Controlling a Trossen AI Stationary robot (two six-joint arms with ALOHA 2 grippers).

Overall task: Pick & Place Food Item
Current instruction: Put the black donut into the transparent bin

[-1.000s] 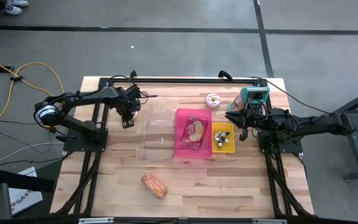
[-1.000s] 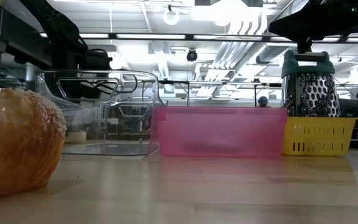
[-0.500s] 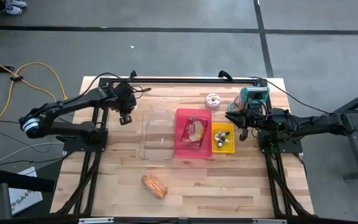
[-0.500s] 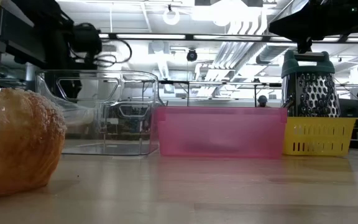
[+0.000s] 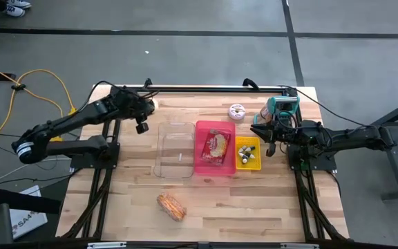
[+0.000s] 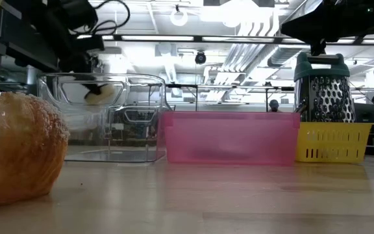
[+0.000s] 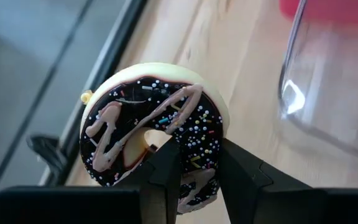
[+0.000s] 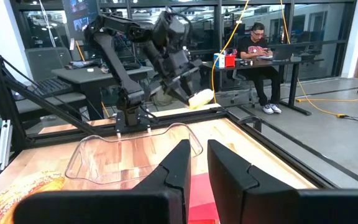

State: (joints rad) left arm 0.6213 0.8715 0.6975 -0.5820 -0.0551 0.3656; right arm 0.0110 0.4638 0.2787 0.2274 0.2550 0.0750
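Wooden planks make up the table [image 5: 206, 207], and we take the pink bin [image 5: 215, 148] at its middle as our landmark. Nearest the front edge, well apart from the pink bin, lies a sugared pastry [image 5: 171, 205], which fills the near left of the low view [image 6: 18, 149]. Inside the pink bin we see a red packet [image 5: 217, 144]. Touching the bin on one side stands a clear tub [image 5: 174, 149]; on the other side sits a yellow basket [image 5: 248, 153] with small pieces in it. Beyond the basket stands a grater [image 5: 282, 107] with a green handle, and beyond the bin lies a pink-iced doughnut [image 5: 237, 111].

Our right gripper [image 5: 269, 148] hovers just beside the yellow basket, its fingers [image 8: 173, 171] nearly together with nothing between them. Our left gripper [image 5: 146, 105] is raised over the far corner of the table, past the clear tub from the bin. Its fingers [image 7: 166, 177] are clamped on a chocolate doughnut [image 7: 154, 127]: they pinch the lower part of the ring, one on each side, while the iced face with sprinkles and pink drizzle stands above them. Far behind, a person [image 8: 253, 43] sits at a desk.
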